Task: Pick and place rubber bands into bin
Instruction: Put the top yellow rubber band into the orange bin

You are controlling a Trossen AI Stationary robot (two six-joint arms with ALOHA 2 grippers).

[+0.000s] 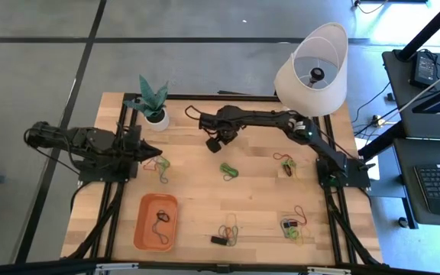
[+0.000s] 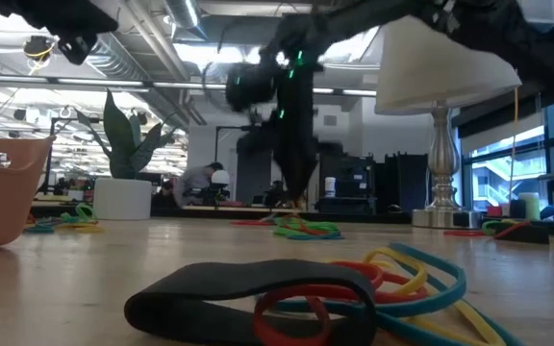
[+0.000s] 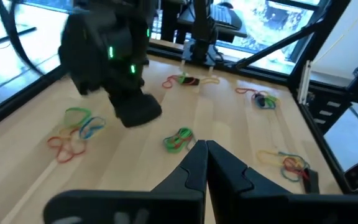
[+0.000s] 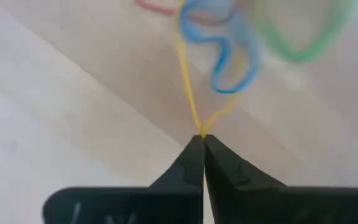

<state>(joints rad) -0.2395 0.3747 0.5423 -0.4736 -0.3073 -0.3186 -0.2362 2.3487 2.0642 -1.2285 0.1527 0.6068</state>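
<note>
In the high view the right gripper (image 1: 214, 143) sits in the upper middle of the frame, over the table (image 1: 258, 221), its arm reaching in from the right. The right wrist view shows its fingers (image 4: 194, 162) pressed together on a yellow rubber band (image 4: 188, 93), whose two strands meet at the tips; blue (image 4: 229, 56) and green (image 4: 303, 37) bands lie just past it on the wood.

The left gripper (image 1: 153, 152) is at the left of the frame, fingers together with nothing between them, close to a small bunch of bands (image 1: 160, 163) just below and right of it.

The orange bin (image 1: 142, 229) lies at lower left, with a dark band (image 1: 161, 220) inside. More bands lie scattered: a green bunch (image 1: 228, 169) mid-frame, one at the right (image 1: 288, 164), and two along the lower edge (image 1: 228, 231) (image 1: 295, 228).
</note>
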